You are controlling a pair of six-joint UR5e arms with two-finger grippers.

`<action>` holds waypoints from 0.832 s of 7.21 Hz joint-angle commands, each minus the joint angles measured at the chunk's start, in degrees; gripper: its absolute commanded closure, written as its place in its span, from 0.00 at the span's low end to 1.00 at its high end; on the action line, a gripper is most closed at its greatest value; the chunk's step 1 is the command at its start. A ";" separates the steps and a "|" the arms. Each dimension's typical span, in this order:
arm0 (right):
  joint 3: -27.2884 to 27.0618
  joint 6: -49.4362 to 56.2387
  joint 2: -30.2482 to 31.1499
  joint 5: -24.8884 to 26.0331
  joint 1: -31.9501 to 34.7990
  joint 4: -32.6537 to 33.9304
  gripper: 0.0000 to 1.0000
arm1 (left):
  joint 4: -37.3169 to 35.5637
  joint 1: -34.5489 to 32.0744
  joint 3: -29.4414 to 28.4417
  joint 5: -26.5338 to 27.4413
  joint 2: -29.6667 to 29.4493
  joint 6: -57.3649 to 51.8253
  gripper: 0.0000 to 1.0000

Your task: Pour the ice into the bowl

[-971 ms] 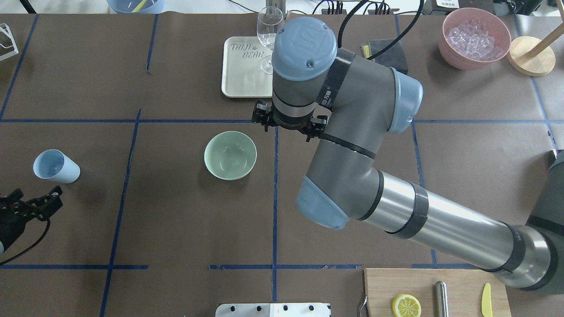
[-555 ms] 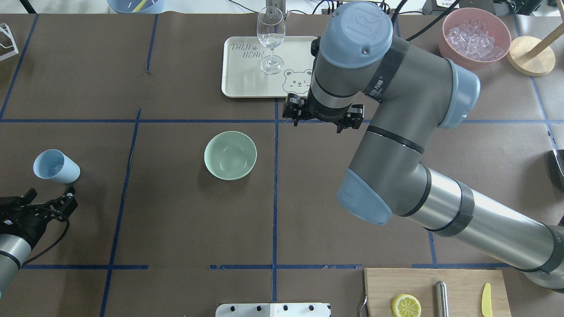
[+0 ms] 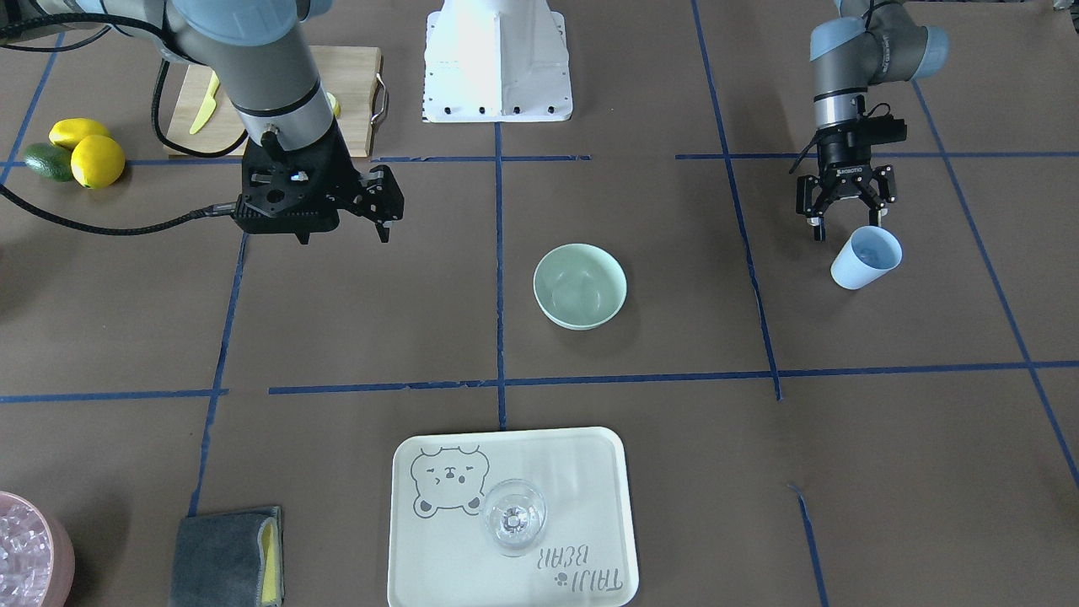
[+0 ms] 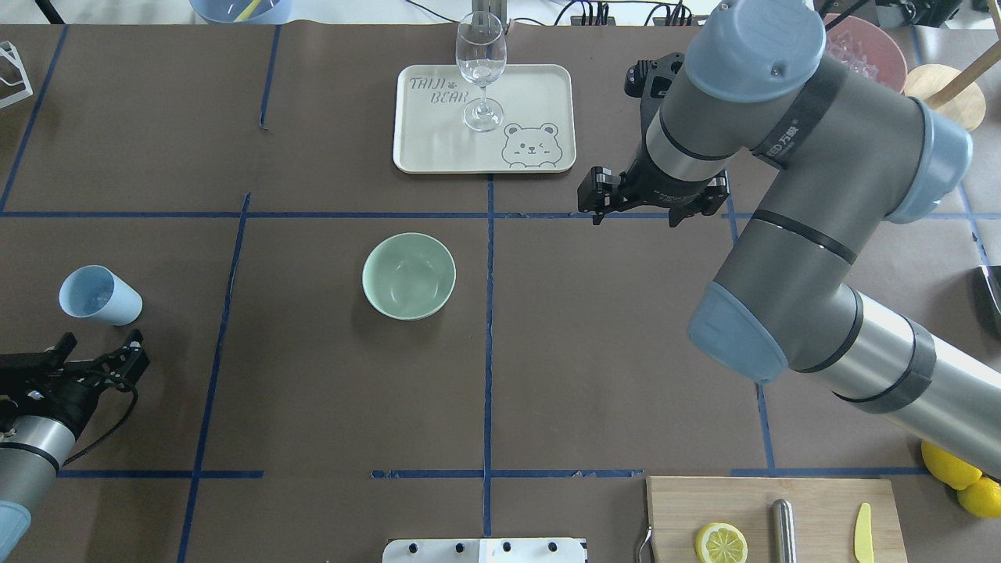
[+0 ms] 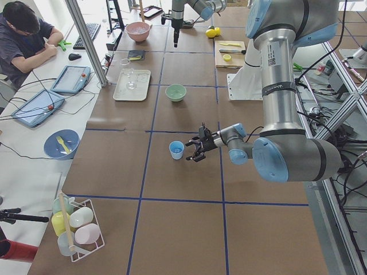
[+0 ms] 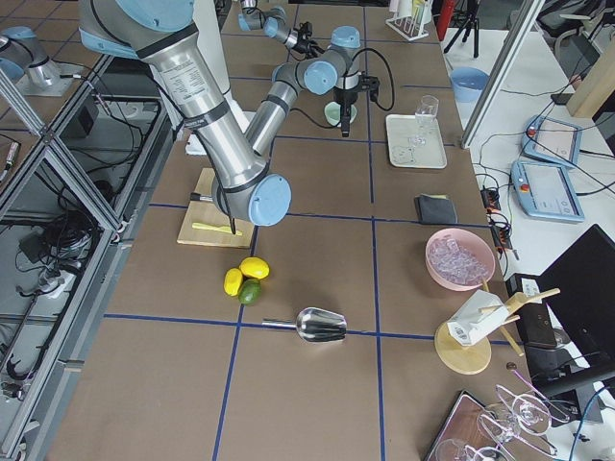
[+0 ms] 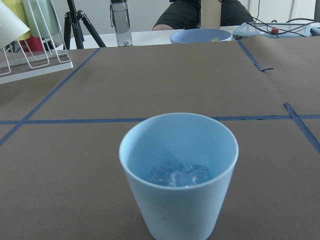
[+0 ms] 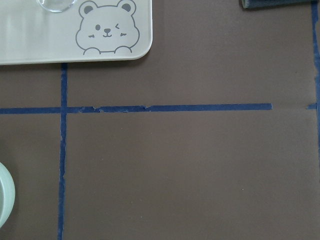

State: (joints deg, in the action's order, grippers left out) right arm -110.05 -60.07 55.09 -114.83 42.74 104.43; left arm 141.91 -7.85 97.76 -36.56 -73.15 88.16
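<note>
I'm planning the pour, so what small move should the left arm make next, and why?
Probably ease the left gripper forward so its open fingers straddle the light blue cup: the ice sits in that cup, ungrasped, and the bowl is empty.

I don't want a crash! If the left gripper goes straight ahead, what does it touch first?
Most likely the light blue cup, standing right in front of the open left gripper, ice inside.

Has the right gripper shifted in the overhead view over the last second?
Yes. The right gripper has travelled rightward, from just below the tray to beyond its right edge.
</note>
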 commanded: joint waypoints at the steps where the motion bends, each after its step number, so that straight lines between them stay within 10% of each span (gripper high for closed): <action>1: -0.08 0.39 0.28 -0.39 0.68 -0.02 0.00 | -0.05 -0.76 -2.21 1.48 -1.47 -0.27 0.02; 6: 0.19 0.30 0.37 -0.13 1.20 -0.02 0.00 | 0.03 -4.37 -4.75 2.29 -3.22 -0.36 0.04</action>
State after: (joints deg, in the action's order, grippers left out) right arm -109.96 -59.70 55.40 -115.06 43.92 104.41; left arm 141.91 -11.86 94.32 -34.33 -75.16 87.77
